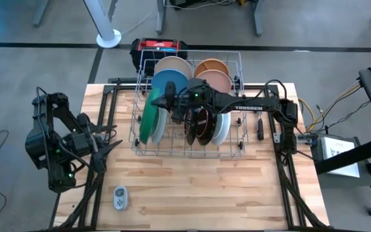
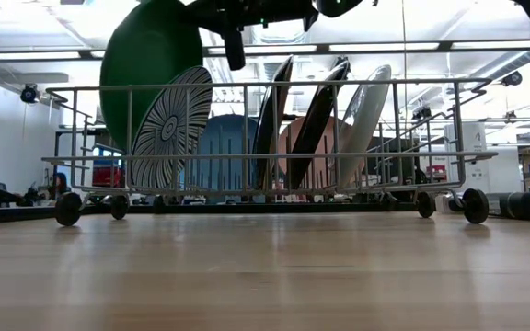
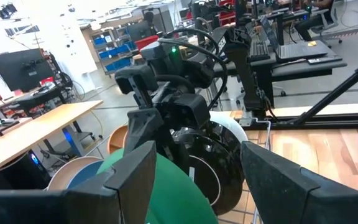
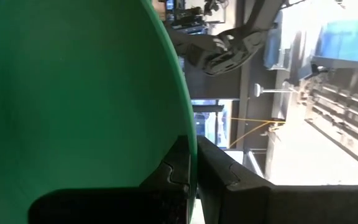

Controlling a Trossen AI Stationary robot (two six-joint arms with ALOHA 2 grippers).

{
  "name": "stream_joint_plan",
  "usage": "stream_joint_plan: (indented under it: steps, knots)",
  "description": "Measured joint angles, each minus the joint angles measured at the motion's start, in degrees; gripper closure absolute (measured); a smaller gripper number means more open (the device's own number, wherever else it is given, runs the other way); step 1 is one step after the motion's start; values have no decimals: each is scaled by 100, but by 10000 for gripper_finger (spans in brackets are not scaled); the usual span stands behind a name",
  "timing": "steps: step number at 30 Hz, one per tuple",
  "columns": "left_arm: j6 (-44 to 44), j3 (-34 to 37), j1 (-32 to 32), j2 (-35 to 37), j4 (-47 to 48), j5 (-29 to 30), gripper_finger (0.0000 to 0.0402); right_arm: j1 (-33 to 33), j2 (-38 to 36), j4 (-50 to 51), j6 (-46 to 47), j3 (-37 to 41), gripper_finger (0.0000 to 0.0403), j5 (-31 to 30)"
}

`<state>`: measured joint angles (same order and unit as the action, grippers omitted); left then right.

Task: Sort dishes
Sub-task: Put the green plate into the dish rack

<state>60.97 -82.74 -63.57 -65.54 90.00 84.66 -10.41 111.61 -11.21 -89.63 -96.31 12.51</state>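
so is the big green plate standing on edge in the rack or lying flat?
On edge. The green plate stands upright at one end of the wire rack, and the right claw is shut on its rim.

The dark right arm stretches in from the table's right edge across its far half, wrist level, its two-finger right gripper (image 4: 194, 168) clamped shut. The dark left arm sits folded near the table's left edge, its left gripper (image 1: 106, 147) parted wide, holding nothing.
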Motion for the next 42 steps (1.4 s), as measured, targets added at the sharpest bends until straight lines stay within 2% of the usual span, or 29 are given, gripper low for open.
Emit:
stream_joint_plan:
  steps: [16,39,42]
  knots:
    - [2,2,0,-2,2,-15,178,0,0,528,-2,2,397,-2]
    - [2,7,1,-2,2,-144,178,78,-4,819,12,2,293,-64]
    - [1,7,2,-2,2,-144,178,105,-4,821,10,2,276,-234]
